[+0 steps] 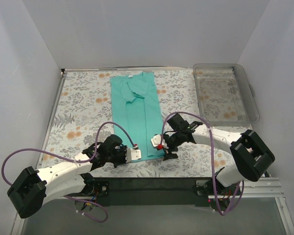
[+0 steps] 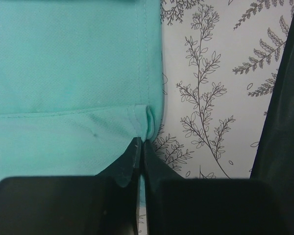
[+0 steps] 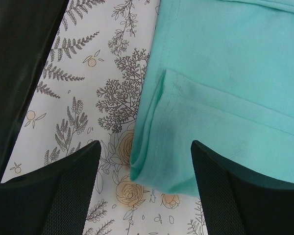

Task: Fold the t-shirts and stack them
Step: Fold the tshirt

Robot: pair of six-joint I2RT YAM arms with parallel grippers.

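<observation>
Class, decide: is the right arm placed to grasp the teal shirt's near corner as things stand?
Probably yes: the right gripper stands open, the t-shirt corner lies between its fingers, and nothing blocks it.

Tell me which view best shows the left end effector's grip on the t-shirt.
Left wrist view: close up, the left end effector is shut on a hem corner of the t-shirt. The top view shows it small. The right wrist view misses it, showing only the other corner within the open right end effector.
</observation>
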